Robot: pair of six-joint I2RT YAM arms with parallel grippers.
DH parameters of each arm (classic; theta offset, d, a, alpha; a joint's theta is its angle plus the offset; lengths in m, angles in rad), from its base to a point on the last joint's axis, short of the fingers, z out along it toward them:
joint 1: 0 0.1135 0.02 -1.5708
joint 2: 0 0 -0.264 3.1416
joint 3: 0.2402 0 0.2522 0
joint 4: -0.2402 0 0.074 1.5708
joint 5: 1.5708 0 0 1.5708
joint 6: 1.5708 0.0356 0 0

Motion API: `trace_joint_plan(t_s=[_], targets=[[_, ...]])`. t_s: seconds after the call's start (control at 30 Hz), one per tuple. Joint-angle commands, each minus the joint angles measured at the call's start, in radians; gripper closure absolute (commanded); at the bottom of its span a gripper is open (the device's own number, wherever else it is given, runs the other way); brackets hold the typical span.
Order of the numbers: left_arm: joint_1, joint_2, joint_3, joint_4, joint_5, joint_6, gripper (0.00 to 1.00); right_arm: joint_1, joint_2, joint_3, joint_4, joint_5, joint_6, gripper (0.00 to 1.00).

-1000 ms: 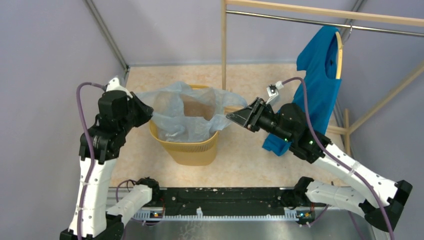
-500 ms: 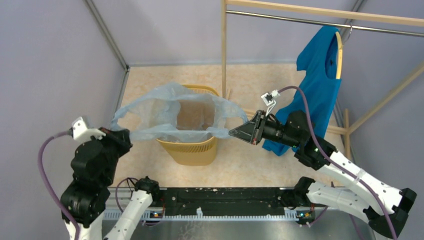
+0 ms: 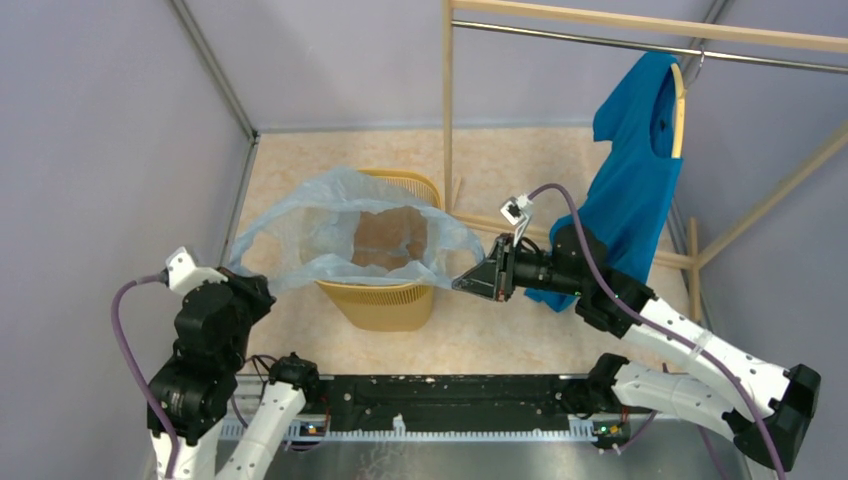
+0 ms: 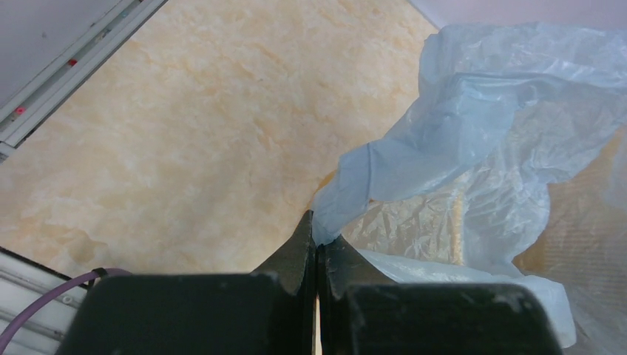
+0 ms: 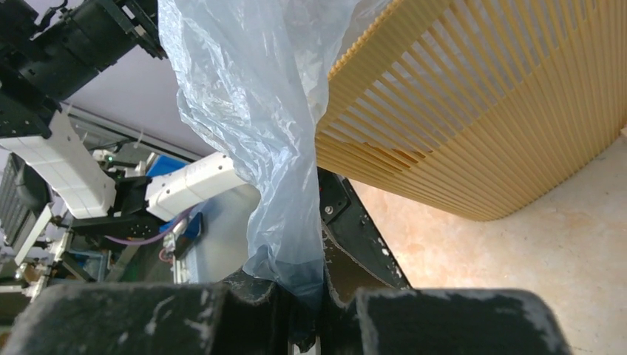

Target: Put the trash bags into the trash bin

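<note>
The pale blue-grey trash bag [image 3: 330,215] is stretched open over the yellow-orange mesh trash bin [image 3: 385,300], its mouth spread wider than the rim. My left gripper [image 3: 243,272] is shut on the bag's left edge, low and left of the bin; the left wrist view shows the film [image 4: 458,126] pinched between the closed fingers [image 4: 299,255]. My right gripper [image 3: 462,283] is shut on the bag's right edge, beside the bin's right wall. In the right wrist view the film [image 5: 259,111] runs into my jaws, with the bin wall [image 5: 473,133] close by.
A wooden clothes rack [image 3: 447,100] stands to the right of the bin, with a bright blue shirt [image 3: 635,170] on a hanger at the right. Grey walls close in the floor on the left and at the back. The black base rail [image 3: 440,400] runs along the near edge.
My left arm swung from beside the bin's left rim down toward the near left, pulling the bag's edge with it. My right gripper moved down and nearer. The bag's mouth opened wider.
</note>
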Motion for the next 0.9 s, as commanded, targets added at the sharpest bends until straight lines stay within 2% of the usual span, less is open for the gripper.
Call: trace_joint_plan(t_s=[0.0,0.2,0.33,0.43,0.53,0.67,0.87], targets=[[-0.003,0.028,0.002,-0.044,-0.076,-0.029,1.0,-0.006,-0.001,0.0,-0.018,0.014,-0.058,0.9],[-0.004,0.028,0.066,-0.132,-0.092,-0.028,1.0,-0.006,-0.033,0.006,-0.067,0.043,-0.106,0.91],[-0.004,0.006,0.077,-0.041,0.035,-0.013,1.0,-0.006,-0.031,0.019,-0.053,0.02,-0.093,1.0],[-0.004,-0.009,0.079,0.037,0.119,0.011,0.95,-0.007,-0.039,0.03,-0.027,-0.018,-0.084,1.0],[-0.004,-0.03,0.063,0.061,0.153,0.03,0.93,-0.006,-0.069,0.033,-0.065,0.012,-0.11,1.0],[-0.004,-0.058,0.023,0.029,0.13,0.001,0.9,-0.006,-0.106,0.028,-0.163,0.119,-0.157,1.0],[-0.004,-0.051,0.003,-0.025,0.07,-0.044,0.98,-0.006,-0.11,-0.02,-0.168,0.119,-0.165,1.0]])
